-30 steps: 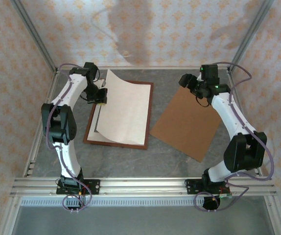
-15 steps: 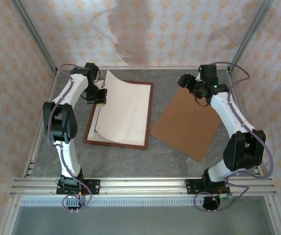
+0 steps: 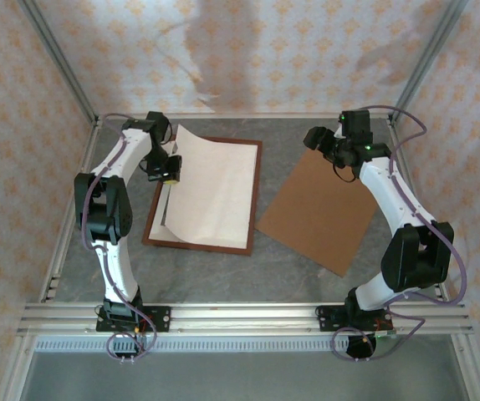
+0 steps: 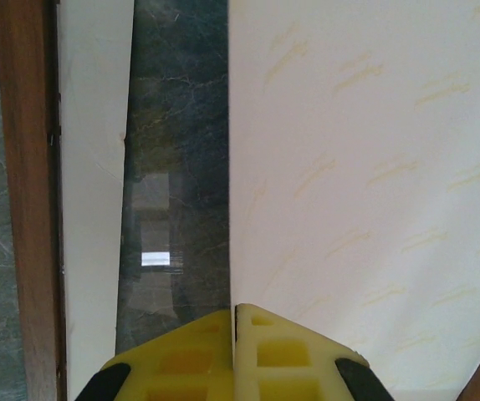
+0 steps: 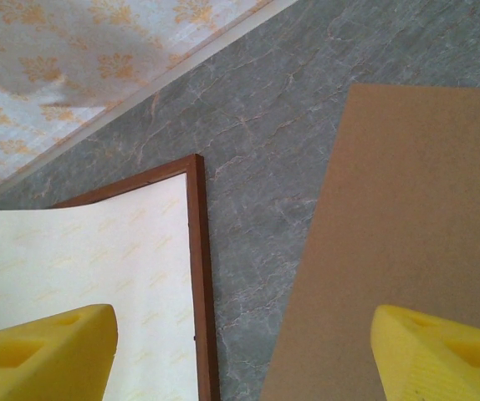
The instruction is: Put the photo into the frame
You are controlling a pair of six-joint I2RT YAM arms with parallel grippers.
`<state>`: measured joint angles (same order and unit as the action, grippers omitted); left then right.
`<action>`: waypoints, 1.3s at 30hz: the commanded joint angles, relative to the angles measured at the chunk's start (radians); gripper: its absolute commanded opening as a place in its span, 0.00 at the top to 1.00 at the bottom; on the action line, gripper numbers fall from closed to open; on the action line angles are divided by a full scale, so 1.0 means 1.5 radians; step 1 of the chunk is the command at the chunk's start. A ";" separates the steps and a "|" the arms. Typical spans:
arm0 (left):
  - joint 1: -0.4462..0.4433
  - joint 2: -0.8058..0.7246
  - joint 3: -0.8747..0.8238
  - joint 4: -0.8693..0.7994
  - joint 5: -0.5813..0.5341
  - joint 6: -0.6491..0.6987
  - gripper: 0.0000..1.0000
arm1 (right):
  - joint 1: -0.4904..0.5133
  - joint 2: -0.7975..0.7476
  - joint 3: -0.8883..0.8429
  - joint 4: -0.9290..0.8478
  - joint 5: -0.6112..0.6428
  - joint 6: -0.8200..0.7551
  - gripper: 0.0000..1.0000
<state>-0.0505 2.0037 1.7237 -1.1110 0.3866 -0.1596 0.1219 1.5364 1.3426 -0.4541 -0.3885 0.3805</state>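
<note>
The frame (image 3: 256,196), thin reddish-brown moulding, lies flat at the table's left centre with a cream mat (image 4: 89,209) inside it. The photo (image 3: 215,184) arches over it, its pale back with faint yellow marks facing up (image 4: 365,192) and its printed side hidden. My left gripper (image 3: 171,175) is shut on the photo's left edge (image 4: 234,313), holding that edge up above the mat window. The right gripper (image 3: 317,138) hangs open above the table, at the far end of the cardboard, with nothing between its fingers (image 5: 240,334).
A plain brown cardboard backing board (image 3: 324,209) lies at an angle right of the frame, close to its lower right corner (image 5: 416,217). Aluminium rails and patterned walls enclose the grey table. Bare table (image 5: 273,209) separates frame and board.
The left gripper has sunk slightly with the photo's edge, so the sheet arches lower over the frame. The right arm has shifted only a little.
</note>
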 commanded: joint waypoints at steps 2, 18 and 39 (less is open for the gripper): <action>0.001 -0.002 -0.004 0.013 0.012 -0.012 1.00 | 0.004 0.007 -0.002 0.014 0.011 -0.012 0.21; -0.003 0.042 0.056 -0.011 0.000 0.000 0.82 | 0.004 0.010 -0.006 0.012 0.014 -0.015 0.21; -0.003 0.086 0.090 0.046 -0.160 -0.031 0.19 | 0.019 0.019 -0.044 0.022 0.015 -0.016 0.20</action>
<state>-0.0521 2.1662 1.8507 -1.0874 0.2340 -0.1772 0.1375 1.5478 1.2980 -0.4389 -0.3882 0.3767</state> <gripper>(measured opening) 0.807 0.794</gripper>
